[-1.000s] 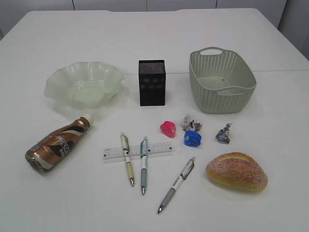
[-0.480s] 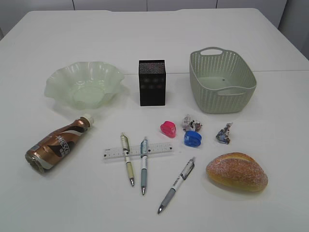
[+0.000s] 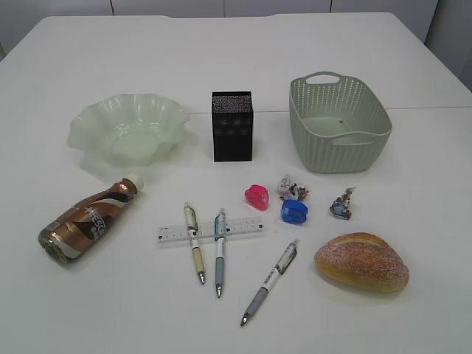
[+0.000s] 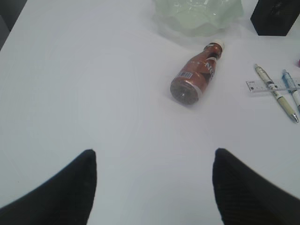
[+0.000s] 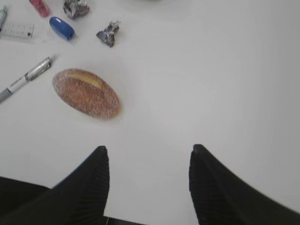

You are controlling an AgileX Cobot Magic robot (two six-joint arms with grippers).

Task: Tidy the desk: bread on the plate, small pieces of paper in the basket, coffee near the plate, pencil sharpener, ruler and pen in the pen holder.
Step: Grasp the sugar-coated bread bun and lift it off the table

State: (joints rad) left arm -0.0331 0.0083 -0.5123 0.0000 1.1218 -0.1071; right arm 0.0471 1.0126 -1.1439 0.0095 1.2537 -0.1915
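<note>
Basically nothing done: crusty bread loaf (image 3: pixel 361 261) lower right, glossy coffee bottle (image 3: pixel 88 219) on its side lower left, crumpled paper scraps (image 3: pixel 292 187), plastic sharpeners (image 3: pixel 257 196), clear ruler (image 3: pixel 210 230), pens (image 3: pixel 219 251) all loose mid-table. Ruffled translucent green plate (image 3: pixel 127 127), black pen holder (image 3: pixel 232 125), perforated basket (image 3: pixel 338 122) unfilled along upper half. Left gripper (image 4: pixel 152 176) and right gripper (image 5: pixel 147 171) spread wide, holding nothing.

A staged test bench in a lab or office is suggested: a plain white tabletop (image 3: pixel 413 66) is seen against pale cabinet panels (image 3: pixel 169 7). Desk props are scattered in no neat order, among them a clear plastic ruler (image 3: pixel 210 231) and a black square pen holder (image 3: pixel 232 126).
</note>
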